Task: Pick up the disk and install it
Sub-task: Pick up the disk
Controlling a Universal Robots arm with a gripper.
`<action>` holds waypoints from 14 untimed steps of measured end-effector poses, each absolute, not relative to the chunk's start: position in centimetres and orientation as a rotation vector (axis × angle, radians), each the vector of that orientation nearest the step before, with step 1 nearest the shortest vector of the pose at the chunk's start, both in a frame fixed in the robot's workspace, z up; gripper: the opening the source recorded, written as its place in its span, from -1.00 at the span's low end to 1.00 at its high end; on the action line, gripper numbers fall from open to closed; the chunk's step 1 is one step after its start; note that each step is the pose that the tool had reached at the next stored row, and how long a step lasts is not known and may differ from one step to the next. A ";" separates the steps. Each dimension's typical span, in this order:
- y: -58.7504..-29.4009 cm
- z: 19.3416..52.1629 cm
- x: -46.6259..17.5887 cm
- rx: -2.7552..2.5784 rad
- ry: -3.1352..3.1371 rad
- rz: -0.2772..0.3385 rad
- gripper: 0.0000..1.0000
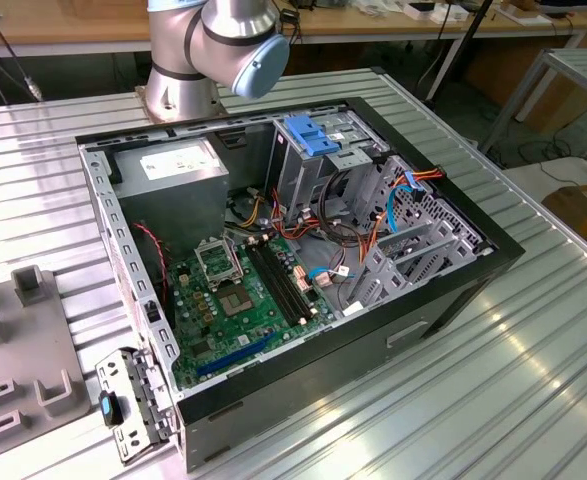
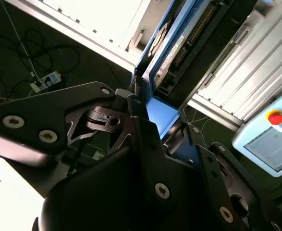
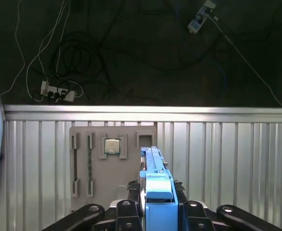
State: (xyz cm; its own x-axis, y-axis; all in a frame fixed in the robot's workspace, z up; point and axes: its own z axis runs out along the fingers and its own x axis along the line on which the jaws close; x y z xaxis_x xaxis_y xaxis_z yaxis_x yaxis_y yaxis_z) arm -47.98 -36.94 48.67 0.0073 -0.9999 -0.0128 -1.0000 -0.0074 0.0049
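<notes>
In both wrist views my gripper (image 3: 157, 208) (image 2: 156, 114) is shut on the disk (image 3: 156, 185) (image 2: 172, 45), a flat dark slab edged by a bright blue bracket. The disk stands on edge between the black fingers (image 3: 192, 211), and its free end sticks out past them. In the first wrist view it hangs over the ribbed metal table (image 3: 227, 159), above the edge of a grey parts tray (image 3: 97, 192). The open computer case (image 1: 303, 250) lies on the table in the exterior view, its metal drive cage (image 1: 318, 165) topped by a blue latch.
The grey tray holds a processor chip (image 3: 112, 145) and memory sticks (image 3: 89, 163). A pale box with a red button (image 2: 275, 118) sits off the table's side. Cables and power strips (image 3: 56, 89) lie on the dark floor. The arm's base (image 1: 178, 85) stands behind the case.
</notes>
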 end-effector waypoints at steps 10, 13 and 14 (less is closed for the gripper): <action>-36.9 55.1 -48.0 -2.226 2.210 0.019 -0.26; -36.9 55.1 -48.0 -2.226 2.209 0.019 -0.26; -36.9 55.0 -48.0 -2.226 2.209 0.019 -0.26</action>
State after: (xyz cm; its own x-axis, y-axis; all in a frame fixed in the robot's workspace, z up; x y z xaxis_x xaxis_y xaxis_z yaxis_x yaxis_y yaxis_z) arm -47.98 -36.94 55.05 0.0074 -0.9999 -0.0124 -1.0000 -0.0074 0.0047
